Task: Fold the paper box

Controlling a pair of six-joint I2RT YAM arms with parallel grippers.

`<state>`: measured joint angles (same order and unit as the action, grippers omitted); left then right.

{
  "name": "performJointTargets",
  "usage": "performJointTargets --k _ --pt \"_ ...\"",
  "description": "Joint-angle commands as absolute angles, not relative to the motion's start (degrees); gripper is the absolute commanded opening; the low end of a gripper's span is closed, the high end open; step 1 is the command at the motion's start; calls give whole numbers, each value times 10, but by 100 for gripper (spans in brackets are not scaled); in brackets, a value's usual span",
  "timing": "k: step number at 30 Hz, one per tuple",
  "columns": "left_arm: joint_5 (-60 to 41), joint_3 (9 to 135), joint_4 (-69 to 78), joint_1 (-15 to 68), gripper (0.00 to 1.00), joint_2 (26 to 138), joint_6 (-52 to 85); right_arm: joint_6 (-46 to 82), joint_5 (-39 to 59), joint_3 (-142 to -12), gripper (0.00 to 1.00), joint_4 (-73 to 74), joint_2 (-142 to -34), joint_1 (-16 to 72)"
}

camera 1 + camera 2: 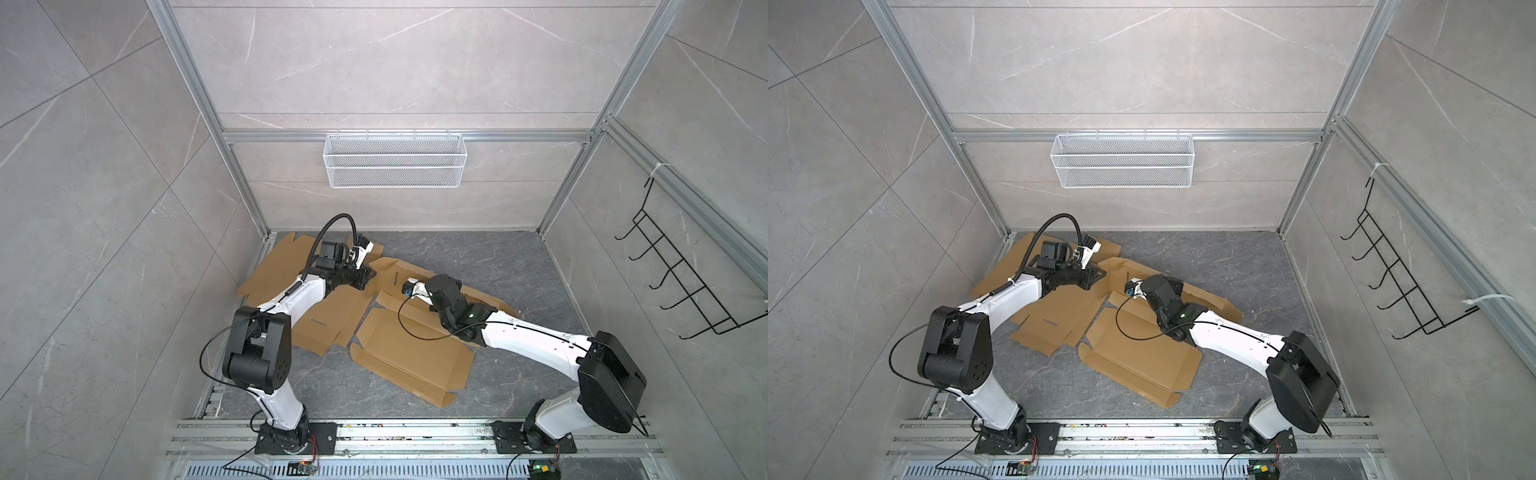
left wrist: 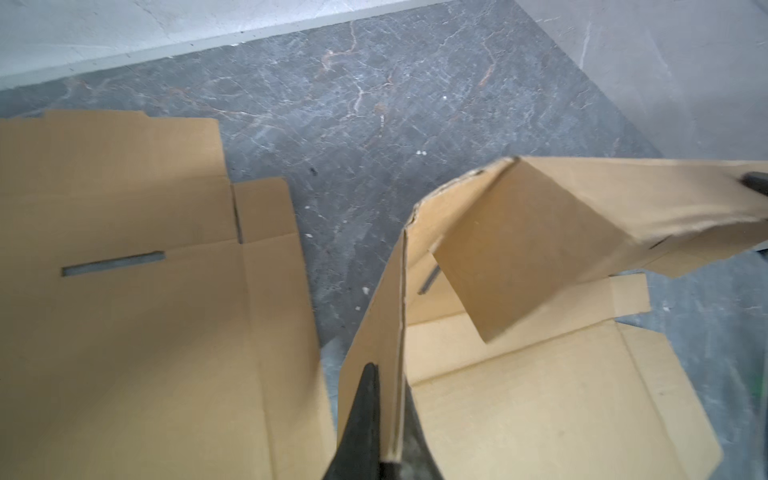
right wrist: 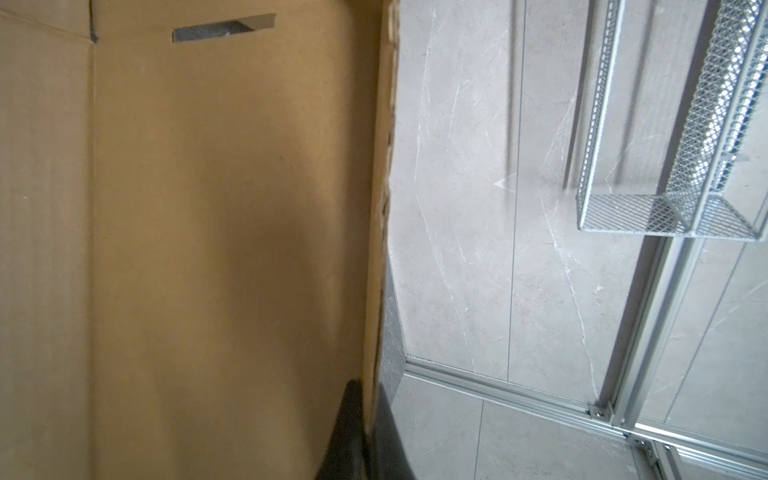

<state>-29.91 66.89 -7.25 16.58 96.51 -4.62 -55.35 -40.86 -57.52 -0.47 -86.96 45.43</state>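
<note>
The dark marbled table filled the floor of the enclosure, and the paper box lay across its centre in both top views, its broad main panel flat and reaching toward 5 o'clock, its far flaps lifted off the surface. A second cardboard blank lay flat at 10 o'clock on the table, just beside the box and partly under the left arm. A white wire basket hung on the back wall at 12 o'clock, well apart from the cardboard. At the box's 11 o'clock corner, the left end effector was closed on the edge of an upright side flap, one dark finger on each face of the cardboard. At about 1 o'clock on the box, the right end effector was likewise clamped on the edge of a raised panel with a slot cut in it.
</note>
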Motion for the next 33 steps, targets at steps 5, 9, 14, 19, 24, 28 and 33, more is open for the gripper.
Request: performJointTargets --k 5,9,14,19,24,28,33 --pt "-306 641 -61 197 0 892 47 -561 -436 -572 0 -25 -841 448" --pt "-303 625 -54 220 0 878 99 -550 -442 -564 0 -34 -836 448" --pt "-269 569 -14 252 0 878 127 -532 -446 -541 0 -32 -829 448" --pt "-223 519 30 267 0 871 159 -546 -449 -502 0 4 -812 465" --pt "-198 498 36 275 0 858 170 -603 -509 -440 0 106 -818 501" --pt "-192 476 45 283 0 849 180 -638 -551 -403 0 193 -843 535" --pt "-197 450 45 294 0 833 203 -671 -580 -386 0 254 -872 556"
